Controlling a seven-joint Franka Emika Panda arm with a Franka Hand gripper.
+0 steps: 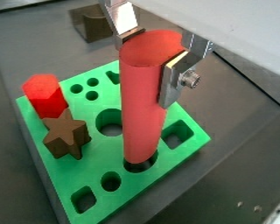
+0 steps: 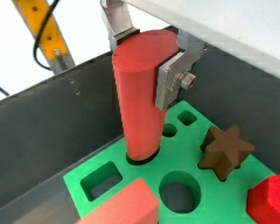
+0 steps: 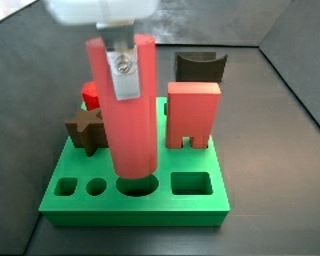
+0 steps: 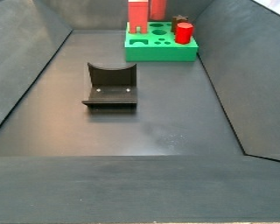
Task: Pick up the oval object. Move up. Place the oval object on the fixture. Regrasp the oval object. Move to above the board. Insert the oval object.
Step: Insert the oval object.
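Over the board (image 3: 136,195), your hand (image 1: 154,54) grips the oval rod (image 1: 146,96) near its top, one silver finger (image 2: 171,77) flat on each side. Rod stands upright, lower end just above an oval hole. Judged: insertion step. Next you press straight down, keeping it plumb, then let go. Fixture (image 4: 111,86) stands well apart on the floor, bare.

My gripper (image 1: 149,54) hides the upper sides of the long light-red oval rod (image 1: 143,105) | rod's lower end is in sight just above its hole in the bright green holed board (image 1: 184,144) | the dark notched fixture (image 1: 88,22) is wholly inside the frame in a side view | in a side view my jaws lie outside the frame above the board (image 4: 161,48).
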